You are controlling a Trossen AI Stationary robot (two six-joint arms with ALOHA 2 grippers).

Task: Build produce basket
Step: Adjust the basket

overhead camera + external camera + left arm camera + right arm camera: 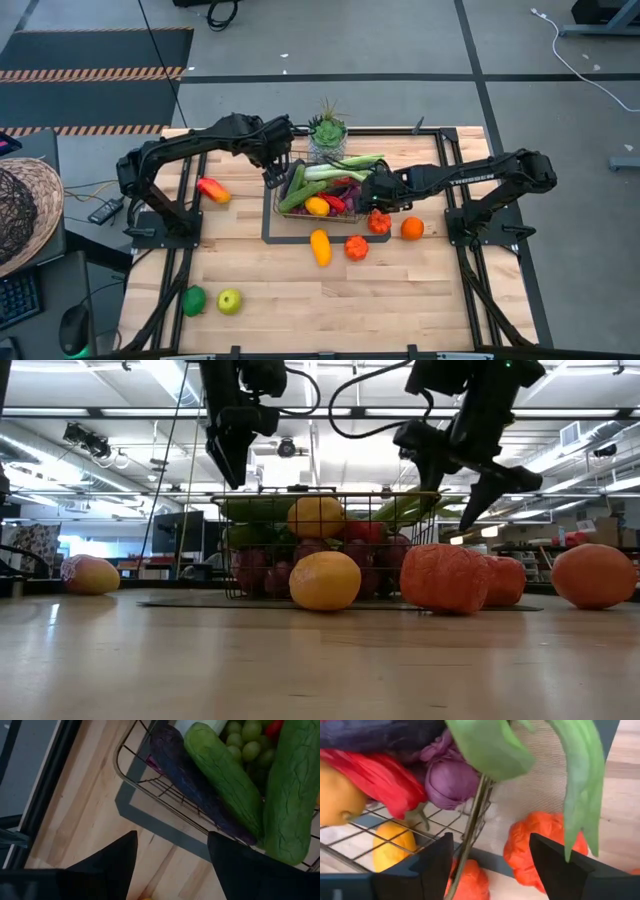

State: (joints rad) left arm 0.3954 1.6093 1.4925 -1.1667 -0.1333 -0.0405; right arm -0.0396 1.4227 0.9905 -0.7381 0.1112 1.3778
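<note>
Table (330, 300) of pale wood carries everything. Basket (283, 212), dark wire, sits mid-table toward the far edge, packed with produce (318, 190): cucumbers, leek, grapes, purple and red pieces. More produce lies loose on the table around it. Left gripper (271, 178) hangs just off the basket's left end, jaws spread, empty. Right gripper (368, 192) hangs over the basket's right rim, jaws spread, empty.

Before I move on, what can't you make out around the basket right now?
- Basket floor: buried under produce in every view.
- Succulent pot: hidden behind the basket in the low view.
- Green fruit by the front edge: too small overhead to identify, absent from other views.
- Leek's white end: cut off in right wrist view.
</note>
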